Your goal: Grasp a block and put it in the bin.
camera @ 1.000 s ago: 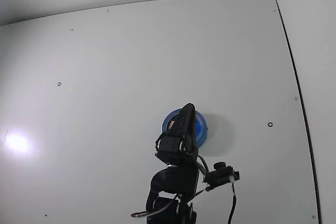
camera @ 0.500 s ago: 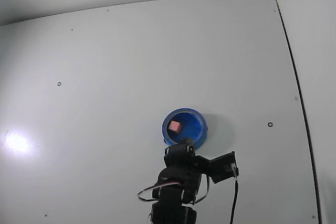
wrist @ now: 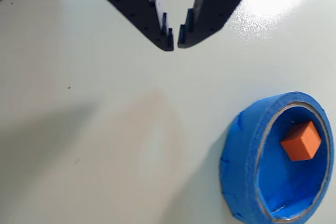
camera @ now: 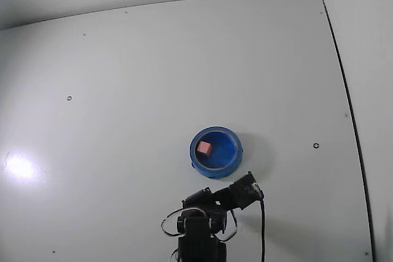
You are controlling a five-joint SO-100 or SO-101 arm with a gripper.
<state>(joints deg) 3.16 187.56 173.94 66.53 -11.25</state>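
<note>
The block (wrist: 301, 141) lay inside the bin (wrist: 241, 171), resting on the bin's blue floor toward its far side in the wrist view; in the fixed view the block (camera: 204, 148) sat left of the bin's centre, with the bin (camera: 232, 159) standing on the white table (camera: 153, 78). The pincer (wrist: 175, 39) held nothing, its two dark toothed fingers (wrist: 157, 19) drawn almost together with only a thin slit between the tips. It hung above bare table, well apart from the bin. In the fixed view the arm (camera: 212, 213) was folded low just below the bin.
</note>
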